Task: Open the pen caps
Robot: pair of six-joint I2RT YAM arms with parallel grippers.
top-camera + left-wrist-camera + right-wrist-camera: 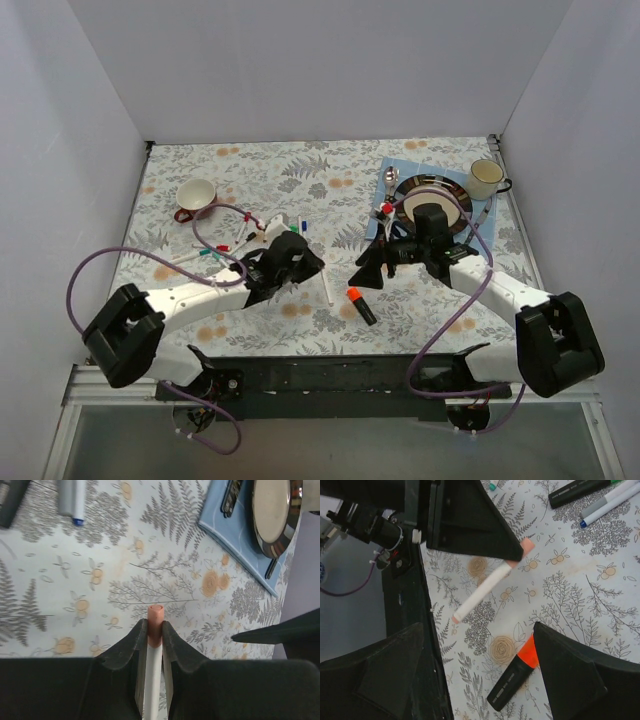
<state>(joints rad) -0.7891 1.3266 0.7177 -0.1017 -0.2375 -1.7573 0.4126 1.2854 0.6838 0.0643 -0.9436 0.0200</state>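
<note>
I saw the peach cap (155, 614) seated on its white pen (481, 592), the left gripper (155, 630) pinching the cap. My right gripper (479, 630) hung spread wide close by, over a black marker (509, 684) with an orange cap (529, 655) lying on the table (570, 592).

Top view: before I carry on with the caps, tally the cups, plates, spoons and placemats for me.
Cups: 2, a pink cup and a cream mug
Plates: 1, the plate
Spoons: 1, the spoon
Placemats: 1, the blue placemat
Total: 5
</note>
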